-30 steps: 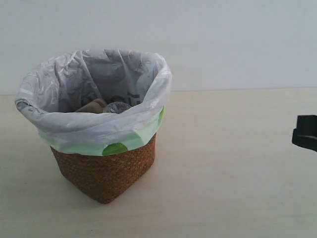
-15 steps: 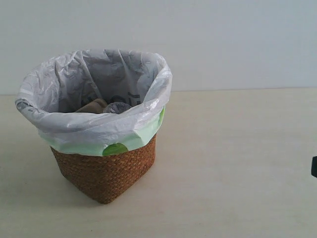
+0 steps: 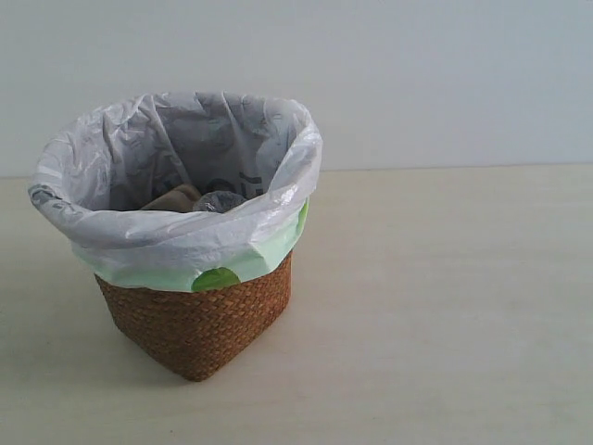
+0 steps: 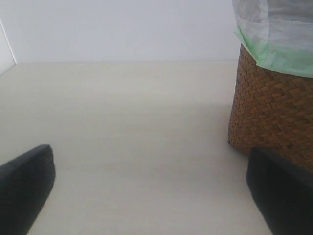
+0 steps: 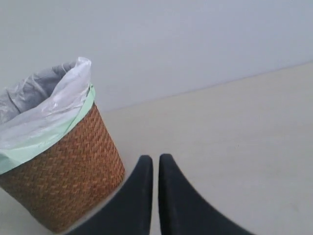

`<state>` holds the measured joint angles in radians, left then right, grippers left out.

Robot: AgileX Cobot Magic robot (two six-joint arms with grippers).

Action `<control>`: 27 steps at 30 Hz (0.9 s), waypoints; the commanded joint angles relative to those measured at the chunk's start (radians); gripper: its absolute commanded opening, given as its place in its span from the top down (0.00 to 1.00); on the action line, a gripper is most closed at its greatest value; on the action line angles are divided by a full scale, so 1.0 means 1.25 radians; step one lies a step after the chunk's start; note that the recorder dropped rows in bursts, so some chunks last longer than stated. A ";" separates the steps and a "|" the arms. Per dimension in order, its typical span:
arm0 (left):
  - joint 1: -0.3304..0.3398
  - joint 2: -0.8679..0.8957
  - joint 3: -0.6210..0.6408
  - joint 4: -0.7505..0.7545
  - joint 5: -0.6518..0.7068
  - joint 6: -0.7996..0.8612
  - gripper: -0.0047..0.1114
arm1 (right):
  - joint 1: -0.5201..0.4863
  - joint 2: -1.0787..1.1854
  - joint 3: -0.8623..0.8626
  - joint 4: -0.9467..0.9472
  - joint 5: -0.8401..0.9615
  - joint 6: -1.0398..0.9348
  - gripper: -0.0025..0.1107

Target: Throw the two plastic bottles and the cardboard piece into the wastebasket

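Note:
The wicker wastebasket (image 3: 196, 324) stands at the left of the table, lined with a whitish bag over a pale green one. Inside it I see the beige cardboard piece (image 3: 173, 197) and part of a clear plastic bottle (image 3: 219, 200); the second bottle is hidden. Neither gripper shows in the exterior view. The left wrist view has my left gripper (image 4: 151, 188) open and empty well above the table, with the wastebasket (image 4: 271, 112) beside one finger. In the right wrist view my right gripper (image 5: 155, 161) is shut on nothing, near the wastebasket (image 5: 63, 181).
A pale wooden tabletop (image 3: 435, 306) stretches around the basket, with a plain light wall behind it. A white panel edge (image 4: 6, 49) shows at the table's far side in the left wrist view.
The right gripper, seen at the right edge of the exterior view a second ago, has drawn back out of that view. The basket and its contents have not moved.

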<state>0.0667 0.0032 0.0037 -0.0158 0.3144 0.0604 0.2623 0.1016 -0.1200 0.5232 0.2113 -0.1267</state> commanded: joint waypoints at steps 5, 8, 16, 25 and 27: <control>-0.006 -0.003 -0.003 -0.002 -0.006 -0.007 0.03 | 0.013 -0.081 0.096 -0.004 -0.139 -0.005 0.98; -0.006 -0.003 -0.003 -0.002 -0.006 -0.007 0.03 | 0.013 -0.081 0.096 -0.008 -0.169 -0.008 0.98; -0.006 -0.003 -0.003 -0.002 -0.006 -0.007 0.03 | 0.013 -0.081 0.096 -0.122 -0.111 -0.126 0.98; -0.006 -0.003 -0.003 -0.002 -0.006 -0.007 0.03 | 0.013 -0.081 0.096 -0.473 0.031 0.142 0.98; -0.006 -0.003 -0.003 -0.002 -0.006 -0.007 0.03 | 0.013 -0.081 0.096 -0.472 0.057 0.142 0.98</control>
<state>0.0667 0.0032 0.0037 -0.0158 0.3144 0.0604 0.2780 0.0065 -0.0047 -0.0301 0.2329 0.0212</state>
